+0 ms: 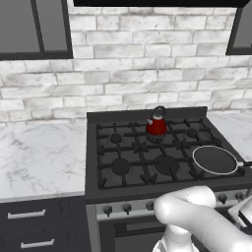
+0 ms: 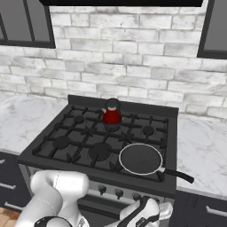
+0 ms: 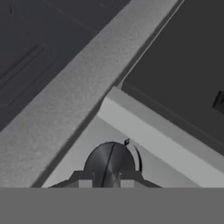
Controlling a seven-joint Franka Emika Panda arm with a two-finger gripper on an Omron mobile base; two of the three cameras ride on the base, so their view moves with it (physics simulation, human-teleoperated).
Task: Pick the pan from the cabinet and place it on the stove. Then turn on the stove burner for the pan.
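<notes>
With the pan (image 2: 141, 159) sitting on the stove's (image 1: 147, 157) near-right burner, the gripper (image 3: 109, 178), pressed together, is seemingly pinching a knob (image 3: 109, 164), risking slipping off.

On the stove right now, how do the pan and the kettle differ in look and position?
The pan is black, flat and shallow with a pale rim; the kettle is red, small and upright with a dark top. The pan sits on the front right burner, the kettle on a back middle one. The pan's straight handle sticks out sideways over the stove's right edge; the kettle's handle arches over its lid. Both rest on the black grates.
</notes>
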